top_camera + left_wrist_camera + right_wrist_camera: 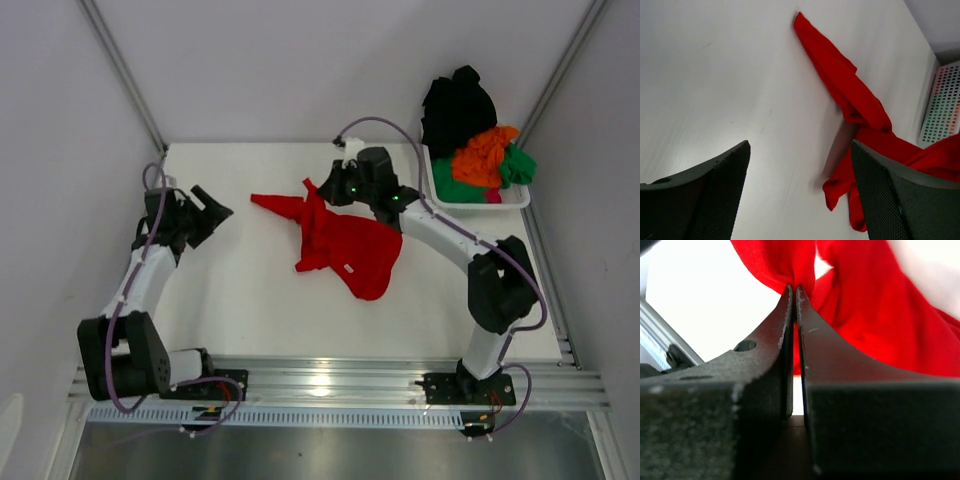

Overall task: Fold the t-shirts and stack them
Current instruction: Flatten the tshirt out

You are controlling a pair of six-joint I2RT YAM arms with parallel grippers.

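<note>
Right gripper (pixel 793 289): fingers clenched together, pinching a fold of the red t-shirt (pixel 880 315) at their tips, where the cloth is drawn up to a peak. The rest of the shirt lies crumpled mid-table (pixel 250 290), with a narrow strip trailing toward the left gripper (pixel 800 145). That gripper's fingers are spread wide, grasp nothing and do not touch the cloth. Far right: black t-shirt (pixel 458 105), orange t-shirt (pixel 485 155) and green t-shirt (pixel 452 186) heaped in the white basket (pixel 478 205).
</note>
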